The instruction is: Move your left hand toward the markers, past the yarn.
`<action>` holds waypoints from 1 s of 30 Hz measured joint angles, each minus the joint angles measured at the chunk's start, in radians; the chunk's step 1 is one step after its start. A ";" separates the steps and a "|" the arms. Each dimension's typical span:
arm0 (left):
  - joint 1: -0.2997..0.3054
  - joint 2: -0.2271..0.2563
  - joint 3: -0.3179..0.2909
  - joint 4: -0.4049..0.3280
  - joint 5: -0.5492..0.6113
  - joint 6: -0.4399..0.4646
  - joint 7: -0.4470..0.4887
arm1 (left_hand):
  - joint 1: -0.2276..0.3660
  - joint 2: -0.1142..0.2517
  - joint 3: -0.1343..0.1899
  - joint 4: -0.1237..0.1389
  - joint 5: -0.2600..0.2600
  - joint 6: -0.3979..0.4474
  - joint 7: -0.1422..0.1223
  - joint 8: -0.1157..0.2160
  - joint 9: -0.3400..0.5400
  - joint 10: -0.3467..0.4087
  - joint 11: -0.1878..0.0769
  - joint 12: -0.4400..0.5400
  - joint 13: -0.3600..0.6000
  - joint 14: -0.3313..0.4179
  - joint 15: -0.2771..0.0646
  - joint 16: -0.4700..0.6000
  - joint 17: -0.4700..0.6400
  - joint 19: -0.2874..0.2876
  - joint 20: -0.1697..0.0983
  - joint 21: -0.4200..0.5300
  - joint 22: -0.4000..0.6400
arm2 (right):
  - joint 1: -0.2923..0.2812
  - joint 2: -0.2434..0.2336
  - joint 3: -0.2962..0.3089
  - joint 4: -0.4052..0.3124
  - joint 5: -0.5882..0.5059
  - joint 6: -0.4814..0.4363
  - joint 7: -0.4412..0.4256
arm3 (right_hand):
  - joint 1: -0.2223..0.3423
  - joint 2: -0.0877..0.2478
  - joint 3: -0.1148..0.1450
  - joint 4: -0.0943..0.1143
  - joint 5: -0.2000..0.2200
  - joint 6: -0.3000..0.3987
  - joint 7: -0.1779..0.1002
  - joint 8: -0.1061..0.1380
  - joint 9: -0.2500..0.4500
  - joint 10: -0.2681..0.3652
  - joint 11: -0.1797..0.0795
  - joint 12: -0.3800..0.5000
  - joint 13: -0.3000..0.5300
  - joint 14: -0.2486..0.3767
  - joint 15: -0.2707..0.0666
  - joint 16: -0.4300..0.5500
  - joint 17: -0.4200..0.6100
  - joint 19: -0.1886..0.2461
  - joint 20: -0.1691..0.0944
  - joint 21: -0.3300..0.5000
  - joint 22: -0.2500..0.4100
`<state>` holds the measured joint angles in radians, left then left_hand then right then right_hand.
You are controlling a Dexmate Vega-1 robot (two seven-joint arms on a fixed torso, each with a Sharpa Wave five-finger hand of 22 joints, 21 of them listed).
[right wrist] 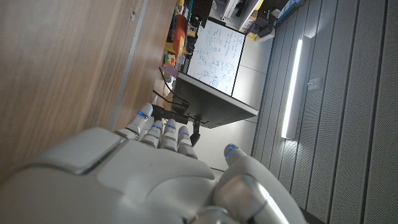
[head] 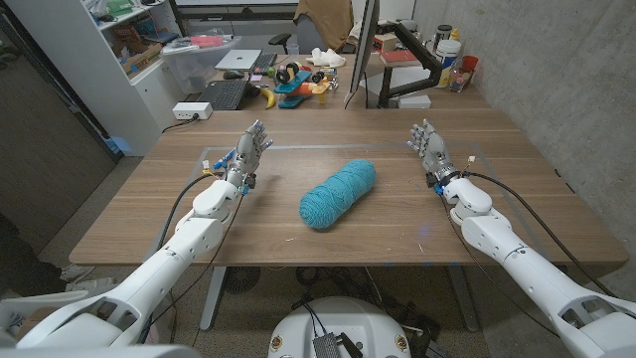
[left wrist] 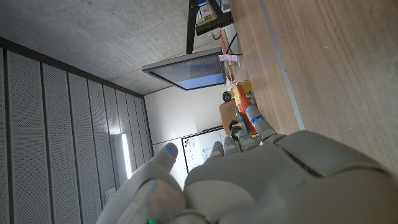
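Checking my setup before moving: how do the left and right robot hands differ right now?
The left robot hand stands over the markers at the table's left; the right robot hand has only bare table beside it. The left sits about as near the teal yarn as the right. Both hold nothing, fingers open and pointing forward.

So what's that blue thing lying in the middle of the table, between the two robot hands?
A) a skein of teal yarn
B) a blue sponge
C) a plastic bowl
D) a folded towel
A: the head view shows a skein of teal yarn with wound strands, lying on the wooden table between the left hand and the right hand, touched by neither.
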<state>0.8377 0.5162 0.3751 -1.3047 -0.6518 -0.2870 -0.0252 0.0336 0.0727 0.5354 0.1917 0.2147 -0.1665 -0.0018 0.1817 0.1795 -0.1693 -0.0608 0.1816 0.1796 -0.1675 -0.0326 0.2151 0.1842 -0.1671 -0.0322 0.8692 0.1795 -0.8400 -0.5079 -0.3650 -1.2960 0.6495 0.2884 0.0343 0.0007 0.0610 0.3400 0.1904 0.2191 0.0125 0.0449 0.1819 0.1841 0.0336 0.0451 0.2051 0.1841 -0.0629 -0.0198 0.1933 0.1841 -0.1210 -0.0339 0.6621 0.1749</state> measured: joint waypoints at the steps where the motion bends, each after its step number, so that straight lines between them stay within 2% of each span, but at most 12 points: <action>1: -0.001 0.003 0.002 -0.001 -0.001 0.001 0.001 | 0.000 0.000 0.000 0.000 0.000 0.000 0.000 0.000 0.000 0.000 0.000 0.000 0.000 0.000 0.000 0.000 0.000 0.000 0.000 0.004 0.000 | 0.000 0.001 0.002 0.000 -0.001 -0.001 0.001 | 0.000 0.000 0.000 0.000 0.000 0.000 0.000 0.000 0.000 0.000 0.000 0.000 0.000 0.000 0.000 0.000 0.000 0.000 0.000 0.000 0.000; 26: -0.008 0.023 0.022 -0.004 -0.011 0.009 0.021 | -0.004 0.004 0.004 0.004 0.004 -0.005 0.005 0.007 0.000 0.000 0.000 0.007 0.000 0.000 0.000 0.000 0.000 0.000 0.000 0.004 0.000 | -0.004 0.023 0.020 0.004 -0.024 -0.009 0.007 | 0.000 0.000 0.000 0.000 0.000 0.000 0.000 0.000 0.000 0.000 0.000 0.000 0.000 0.000 0.000 0.000 0.000 0.000 0.000 0.000 0.000; 30: -0.008 0.041 0.029 -0.017 -0.007 0.016 0.028 | -0.004 0.004 0.004 0.004 0.008 -0.005 0.005 0.011 0.000 0.000 0.000 0.015 0.000 0.000 0.000 0.007 0.000 0.000 0.000 0.004 0.000 | -0.005 0.025 0.021 0.004 -0.032 -0.014 0.007 | 0.000 0.000 0.000 0.000 0.000 0.000 0.000 0.000 0.000 0.000 0.000 0.000 0.000 0.000 0.000 0.000 0.000 0.000 0.000 -0.004 0.000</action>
<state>0.8293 0.5574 0.4045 -1.3213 -0.6585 -0.2713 0.0032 0.0295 0.0768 0.5397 0.1955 0.2224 -0.1716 0.0035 0.1925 0.1792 -0.1690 -0.0606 0.1964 0.1794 -0.1673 -0.0325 0.2225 0.1840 -0.1669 -0.0322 0.8732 0.1793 -0.8450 -0.4827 -0.3437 -1.2924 0.6179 0.2745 0.0412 0.0006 0.0610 0.3400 0.1903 0.2191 0.0124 0.0449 0.1819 0.1839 0.0336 0.0450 0.2050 0.1840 -0.0627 -0.0197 0.1933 0.1840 -0.1208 -0.0339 0.6580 0.1746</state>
